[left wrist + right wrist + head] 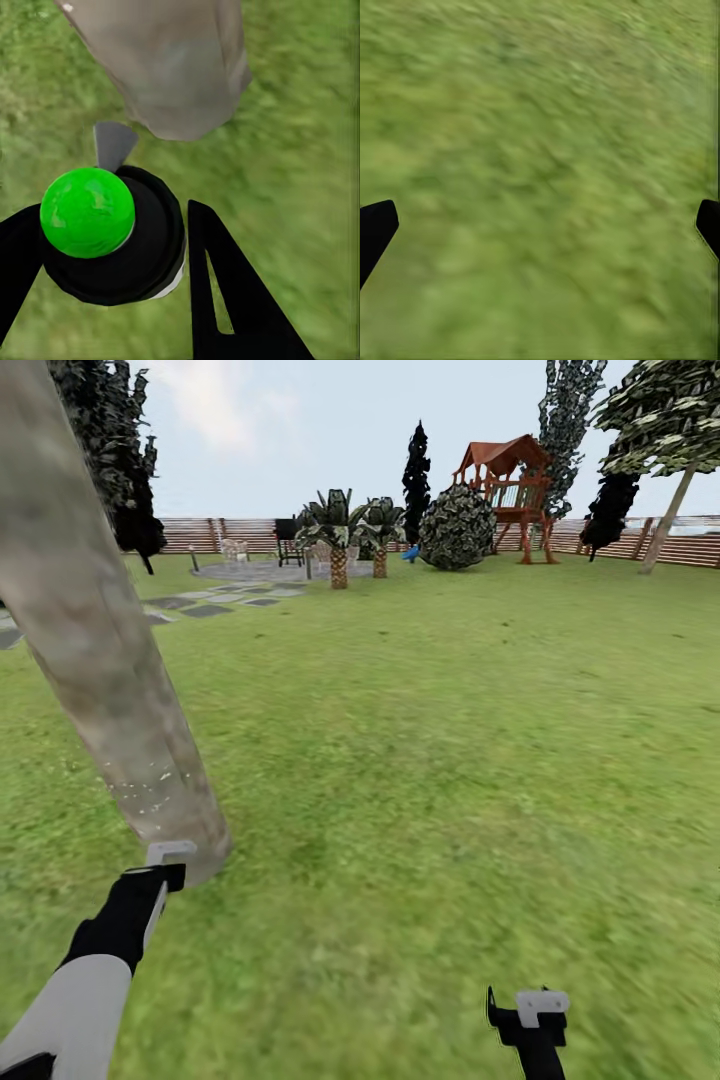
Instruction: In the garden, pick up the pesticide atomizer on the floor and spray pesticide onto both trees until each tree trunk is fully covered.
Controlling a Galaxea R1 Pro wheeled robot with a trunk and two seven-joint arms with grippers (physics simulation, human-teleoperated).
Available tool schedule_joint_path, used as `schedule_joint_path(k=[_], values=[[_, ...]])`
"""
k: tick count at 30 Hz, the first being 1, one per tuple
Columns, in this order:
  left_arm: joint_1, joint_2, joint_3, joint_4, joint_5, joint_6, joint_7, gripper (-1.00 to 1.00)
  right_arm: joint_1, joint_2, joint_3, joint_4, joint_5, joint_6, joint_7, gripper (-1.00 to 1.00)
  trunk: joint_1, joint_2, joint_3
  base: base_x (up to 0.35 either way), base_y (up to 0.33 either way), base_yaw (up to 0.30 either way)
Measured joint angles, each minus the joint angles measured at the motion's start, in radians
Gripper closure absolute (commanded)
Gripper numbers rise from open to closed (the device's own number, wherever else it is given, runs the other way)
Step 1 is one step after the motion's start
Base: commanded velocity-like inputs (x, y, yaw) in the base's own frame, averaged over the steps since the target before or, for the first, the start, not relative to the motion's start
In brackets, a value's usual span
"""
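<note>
A green lawn (450, 740) is stretching back to a slatted wooden fence (620, 540) under a pale, cloudy sky, with a playhouse (512, 490) standing at the far side beside a round bush (456, 528) and two short palms (340, 530). Grey stepping slabs (205, 608) are running across the grass at the left toward a paved patch. A second tree (672, 420) is leaning near the fence at the far right. In the foreground at the left, a thick, mottled grey-brown tree trunk (95, 630) is rising at a slant out of the grass, with fine white specks (150, 790) dotting its lower bark. The robot's left gripper (168, 860) is hovering just beside the base of this trunk. In the left wrist view its black fingers (232, 300) are clamping a small black bottle (127, 247) topped with a bright green ball (87, 212), the trunk's base (180, 67) lying close ahead. The right gripper (530, 1010) is hanging low over bare grass, well apart from the trunk; in the right wrist view its fingertips (375, 229) are sitting wide apart over the blurred lawn (540, 180).
</note>
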Motion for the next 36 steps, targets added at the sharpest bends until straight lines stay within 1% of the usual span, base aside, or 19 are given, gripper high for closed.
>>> schedule_joint_path(k=[1,3,6,9,10,15,19,23,25,27,29,32,36], values=[[0.002,0.003,0.004,0.001,-0.001,-0.003,0.02,1.0,0.0,0.0,0.0,0.0,0.0,0.0,0.0,-1.0,0.0,0.0,0.0,0.163,-0.253,0.0],[0.01,0.007,0.011,0.001,0.001,-0.006,0.034,1.0,0.0,0.0,0.0,0.0,0.0,0.0,0.0,-1.0,0.0,0.0,0.0,0.163,-0.253,0.0],[0.038,0.011,0.035,0.0,0.002,-0.013,0.039,1.0,0.0,0.0,0.0,0.0,0.0,0.0,0.0,-1.0,0.0,0.0,0.0,0.163,-0.252,0.072],[0.047,0.01,0.063,0.0,0.004,-0.053,0.04,1.0,0.0,0.0,0.0,0.0,-0.001,0.0,0.0,-1.0,0.0,0.0,0.0,0.164,-0.253,0.233],[0.048,0.009,0.066,0.001,0.005,-0.059,0.04,1.0,0.0,0.0,0.0,0.0,-0.001,0.0,0.0,-1.0,0.0,0.0,0.0,0.168,-0.251,0.267],[0.049,0.002,0.069,0.0,0.004,-0.067,0.045,1.0,0.0,0.0,0.0,0.0,-0.001,0.0,0.0,-1.0,0.0,0.0,0.0,0.182,-0.241,0.273],[0.049,0.003,0.068,-0.001,0.009,-0.068,0.073,1.0,0.0,0.0,0.0,0.002,0.0,0.0,0.0,-1.0,0.0,0.0,0.0,0.194,-0.232,0.275],[0.049,-0.003,0.064,0.001,0.01,-0.072,0.074,1.0,0.0,0.0,0.0,0.002,0.0,0.0,0.0,-1.0,0.0,0.0,0.0,0.197,-0.23,0.275],[0.049,-0.005,0.062,0.004,0.01,-0.086,0.069,1.0,0.0,0.0,0.0,0.002,0.0,0.0,0.0,-1.0,0.0,0.0,0.0,0.207,-0.224,0.275],[0.05,-0.004,0.061,0.025,0.009,-0.086,0.07,1.0,0.0,0.0,0.0,0.002,0.0,0.0,0.0,-1.0,0.0,0.0,0.0,0.212,-0.219,0.275],[0.05,0.0,0.06,0.068,0.01,-0.086,0.071,1.0,0.0,0.0,0.0,0.002,0.0,0.0,0.0,-1.0,0.0,0.0,0.0,0.222,-0.211,0.273],[0.049,0.002,0.059,0.077,0.009,-0.085,0.07,1.0,0.0,0.0,0.0,0.002,0.0,0.0,0.0,-1.0,0.0,0.0,0.0,0.228,-0.205,0.261],[0.049,0.002,0.056,0.079,0.009,-0.084,0.067,1.0,0.0,0.0,0.0,0.001,0.0,0.0,0.0,-1.0,0.0,0.0,0.0,0.226,-0.204,0.065]])
